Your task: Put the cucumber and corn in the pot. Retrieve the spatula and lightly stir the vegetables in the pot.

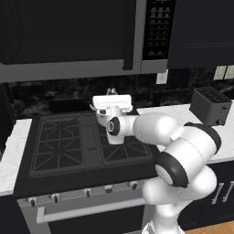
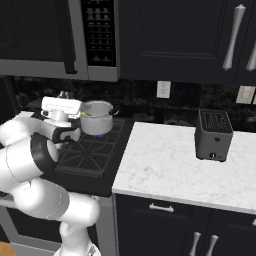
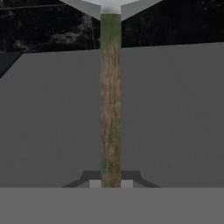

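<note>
While the tool point(image 3: 111, 183) pinches it, the spatula point(image 3: 110, 100) shows a thin mottled handle.

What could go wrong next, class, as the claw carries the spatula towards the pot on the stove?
1. The claw grips the spatula at the very end of its thin handle, so the tool might pivot or slip when stirring.
2. The hand hangs close beside the pot, which sits near the stove's back corner; a wide swing could knock it.
3. Vegetables lie in the pot; brisk stirring might flick them out.
</note>
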Robot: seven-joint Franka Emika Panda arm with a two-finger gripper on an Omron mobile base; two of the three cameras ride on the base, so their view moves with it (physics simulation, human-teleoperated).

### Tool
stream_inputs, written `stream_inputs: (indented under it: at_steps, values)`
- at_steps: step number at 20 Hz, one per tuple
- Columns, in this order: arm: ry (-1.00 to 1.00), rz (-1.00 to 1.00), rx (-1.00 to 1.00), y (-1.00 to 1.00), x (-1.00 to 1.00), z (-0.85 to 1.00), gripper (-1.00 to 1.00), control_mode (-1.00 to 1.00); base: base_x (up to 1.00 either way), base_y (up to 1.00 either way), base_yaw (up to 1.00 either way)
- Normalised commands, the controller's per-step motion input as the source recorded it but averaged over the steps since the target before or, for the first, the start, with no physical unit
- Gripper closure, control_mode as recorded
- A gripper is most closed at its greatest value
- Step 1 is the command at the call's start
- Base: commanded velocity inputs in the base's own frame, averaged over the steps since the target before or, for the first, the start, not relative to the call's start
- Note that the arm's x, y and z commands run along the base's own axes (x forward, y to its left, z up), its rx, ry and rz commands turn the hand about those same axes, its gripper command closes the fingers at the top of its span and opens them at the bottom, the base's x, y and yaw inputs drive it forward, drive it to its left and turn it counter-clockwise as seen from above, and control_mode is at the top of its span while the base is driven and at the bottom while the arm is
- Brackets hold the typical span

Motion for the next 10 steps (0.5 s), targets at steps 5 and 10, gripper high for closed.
stream_inputs:
  at_steps: [5, 10]
  values:
    - [0.08, -0.02, -0.04, 0.02, 0.28, 0.00, 1.00, -1.00, 0.00, 0.00, 0.00]
    - [0.03, -0.10, -0.22, 0.12, 0.20, 0.45, 1.00, -1.00, 0.00, 0.00, 0.00]
